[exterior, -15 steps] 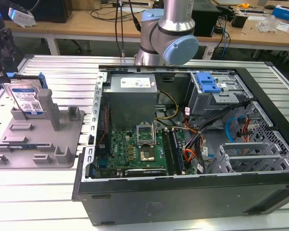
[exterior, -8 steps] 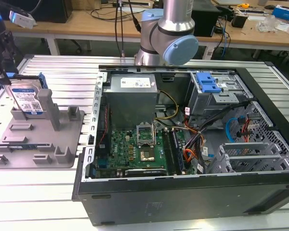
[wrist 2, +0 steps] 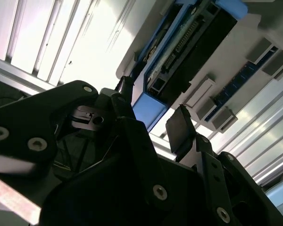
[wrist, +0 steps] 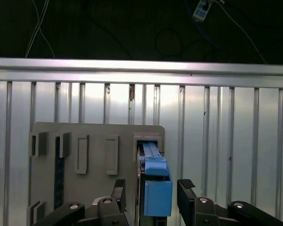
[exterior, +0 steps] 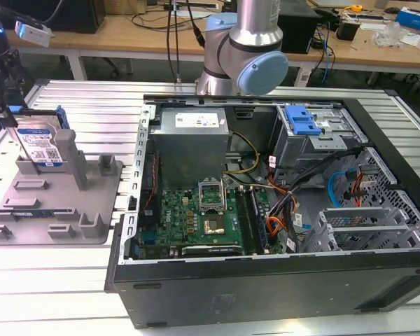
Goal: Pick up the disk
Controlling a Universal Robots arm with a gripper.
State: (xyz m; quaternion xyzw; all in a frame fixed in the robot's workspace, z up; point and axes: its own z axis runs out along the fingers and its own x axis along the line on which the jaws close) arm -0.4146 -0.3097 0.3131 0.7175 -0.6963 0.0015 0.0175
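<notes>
Room: wooden benches (exterior: 126, 31) run along the back, cluttered with cables and small gear. In the first wrist view the space past the table edge is dark, with loose cables (wrist: 37, 28) hanging.

Worktop (exterior: 91, 98): ribbed silver aluminium with long parallel slats, bright with glare in both wrist views.

Open computer case (exterior: 266, 294): black, lying on its side towards the exterior view's right. It holds a grey power supply box (exterior: 192, 129), a green motherboard (exterior: 196, 217) and a blue latch piece (exterior: 301, 120).

My arm (exterior: 245, 49) rises behind the case, silver with pale blue joint caps.

Grey fixture tray (exterior: 28, 210): flat on the worktop at the exterior view's left, right beside the case, with raised blocks and slots.

Disk (exterior: 40, 143): stands upright on edge in a slot at the tray's far end, label facing out, blue rail (wrist: 155, 188) on its side.

My pincer (wrist: 152, 184) is directly over the disk, spread wide. One black finger (wrist: 186, 186) sits on each side of the blue rail with a gap on both sides, not gripping
</notes>
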